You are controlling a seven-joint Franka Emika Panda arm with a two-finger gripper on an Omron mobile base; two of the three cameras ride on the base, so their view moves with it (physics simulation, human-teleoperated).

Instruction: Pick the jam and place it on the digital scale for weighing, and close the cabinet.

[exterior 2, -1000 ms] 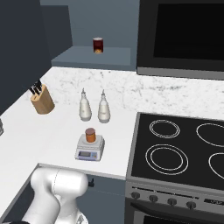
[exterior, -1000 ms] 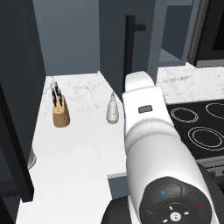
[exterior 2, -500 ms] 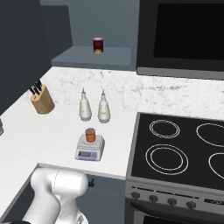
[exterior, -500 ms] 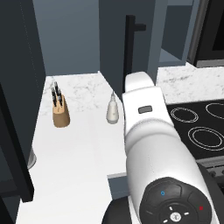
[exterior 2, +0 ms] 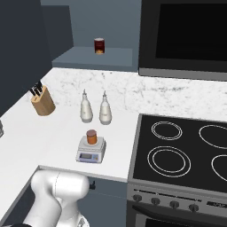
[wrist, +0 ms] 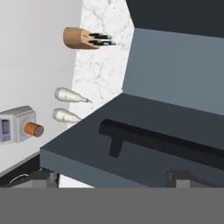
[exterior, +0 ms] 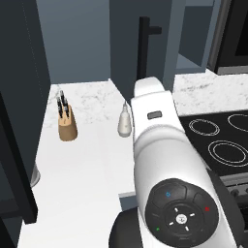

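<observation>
The jam (exterior 2: 91,136), a small orange-brown jar with a darker lid, stands upright on the light-grey digital scale (exterior 2: 91,151) near the counter's front edge. In the hand view the jam (wrist: 33,129) and the scale (wrist: 15,124) lie at the far left. The slate-blue cabinet door (wrist: 144,124) stands open, its long black bar handle (wrist: 162,141) just ahead of my gripper (wrist: 109,178). The gripper is open, with nothing between its fingertips (wrist: 41,176). In the left base view the door's handle (exterior: 144,48) rises behind my arm. The cabinet's open shelf (exterior 2: 93,57) shows above the counter.
A dark red can (exterior 2: 99,45) stands on the cabinet shelf. Two white teardrop bottles (exterior 2: 86,107) (exterior 2: 105,108) and a wooden knife block (exterior 2: 42,101) sit at the back of the white counter (exterior 2: 26,142). A black stovetop (exterior 2: 181,150) lies right, under a microwave (exterior 2: 186,35).
</observation>
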